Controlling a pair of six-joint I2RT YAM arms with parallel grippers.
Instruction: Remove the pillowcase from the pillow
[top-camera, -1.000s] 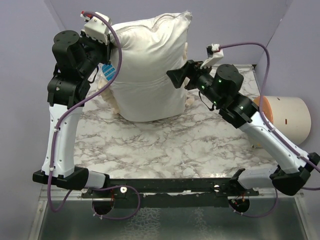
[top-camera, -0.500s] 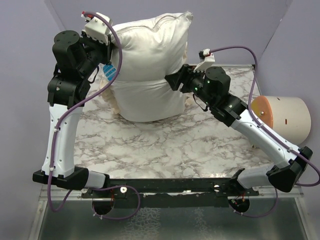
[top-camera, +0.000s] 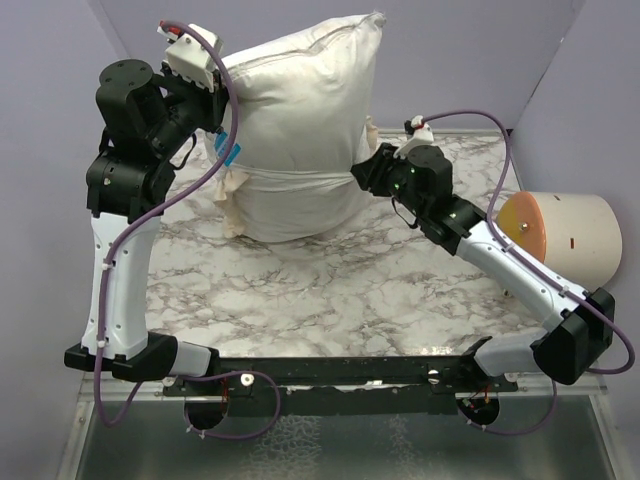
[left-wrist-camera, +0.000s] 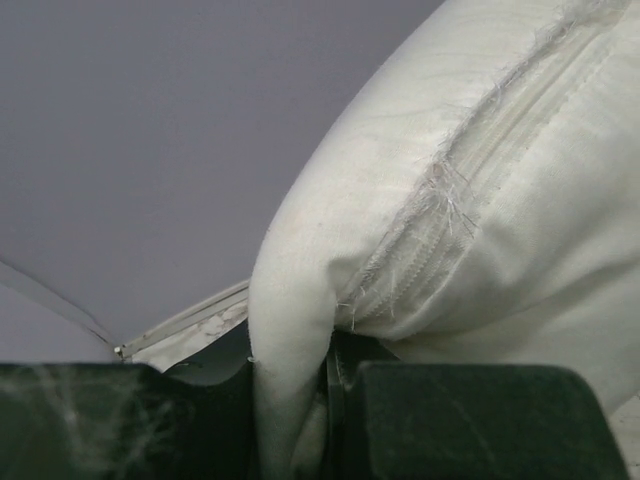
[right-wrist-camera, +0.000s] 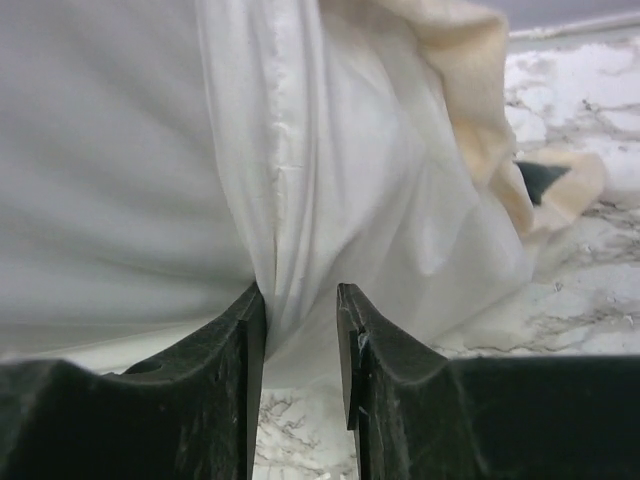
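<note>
The white pillow (top-camera: 300, 100) hangs upright over the back of the table. My left gripper (top-camera: 225, 95) is shut on its upper left corner; in the left wrist view the seamed corner (left-wrist-camera: 480, 200) runs down between my fingers (left-wrist-camera: 300, 420). The pillowcase (top-camera: 290, 205) is inside out, white face outward, and wraps the pillow's lower half, with cream trim (top-camera: 233, 192) hanging at the sides. My right gripper (top-camera: 358, 175) is at the pillow's right side. In the right wrist view its jaws (right-wrist-camera: 298, 330) are closing on a gathered fold of the pillowcase (right-wrist-camera: 380, 200) near its hem, with cream trim (right-wrist-camera: 480, 80) beyond.
A beige and orange cylinder (top-camera: 565, 235) lies off the table's right edge. A blue and white tag (top-camera: 228, 150) hangs by the left gripper. Purple walls stand close behind and at both sides of the marble table (top-camera: 330, 290).
My right gripper has moved down at the pillow's right side and narrowed onto the pillowcase fabric. The left arm still holds the pillow at about the same height.
</note>
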